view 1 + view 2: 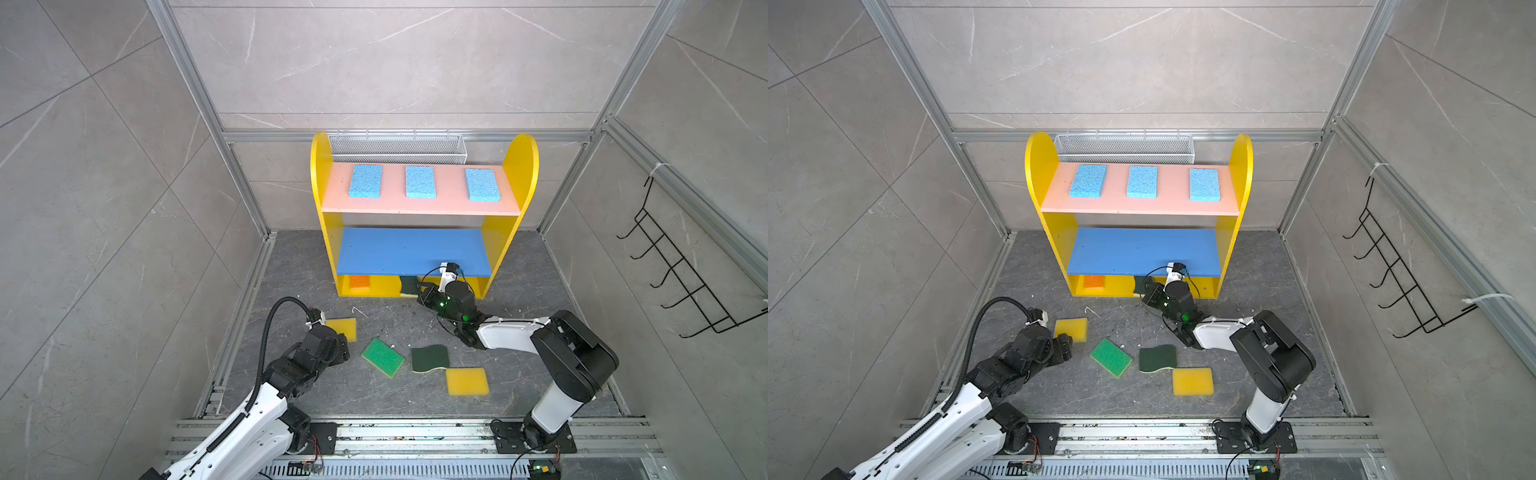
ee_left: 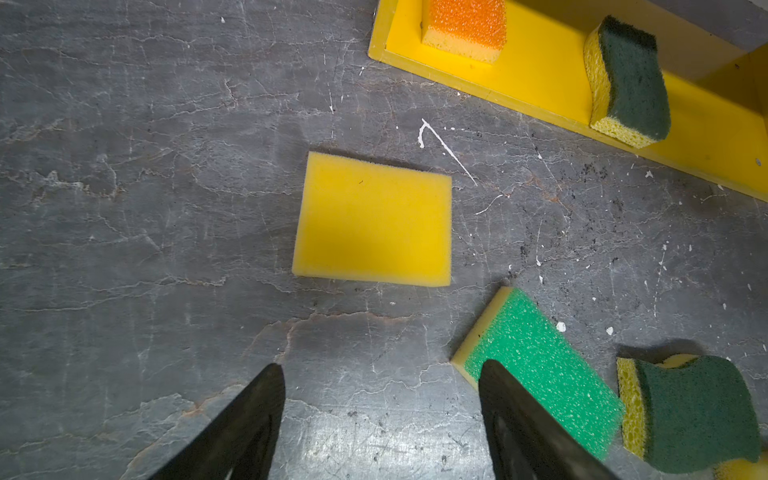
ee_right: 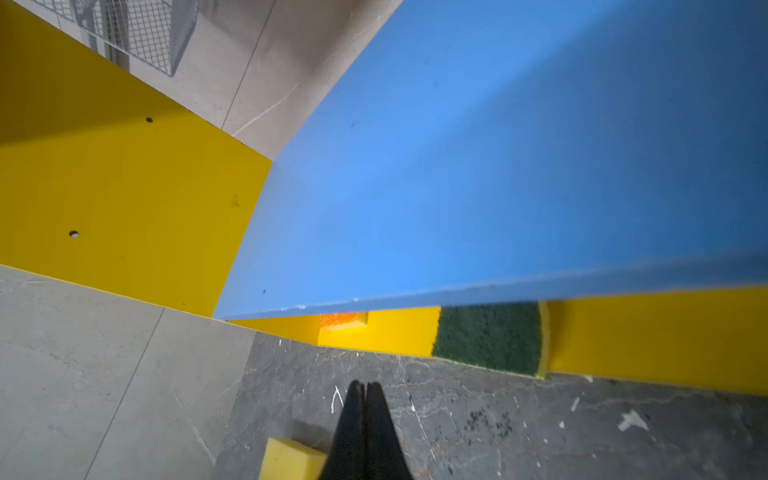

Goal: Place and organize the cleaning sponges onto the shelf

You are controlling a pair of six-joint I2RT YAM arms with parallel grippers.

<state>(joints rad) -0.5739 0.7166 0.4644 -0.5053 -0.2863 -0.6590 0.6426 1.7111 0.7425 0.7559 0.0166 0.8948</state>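
Grey stone-look tiles wall a cell whose dark stone floor [image 1: 519, 374] carries a small yellow three-tier shelf [image 1: 521, 174] set against the back wall. From a front rail, the left arm [image 1: 266, 399] and the right arm [image 1: 507, 332] reach in. A white wire mesh basket [image 1: 399, 147] hangs behind the shelf, and a black wire hook rack [image 1: 681, 274] hangs on the right-hand wall.

Three light blue sponges [image 1: 420, 181] lie in a spaced row on the pink top board [image 1: 415, 205]. Beneath the blue middle board [image 1: 395, 249], the yellow bottom board [image 1: 382, 286] holds an orange sponge [image 1: 359, 281] at its left and a dark-green scourer [image 1: 408, 284] near the middle, reaching the front lip.

On the floor in front lie a yellow sponge [image 1: 343, 328], a bright green sponge [image 1: 382, 357], a second scourer [image 1: 430, 358] and, just beside it, a second yellow sponge [image 1: 466, 381].

The left gripper [image 2: 382, 363] hovers near the first yellow sponge, jaws parted and empty. The right gripper [image 3: 365, 384], jaws pressed together on nothing, points at the floor just before the bottom board.
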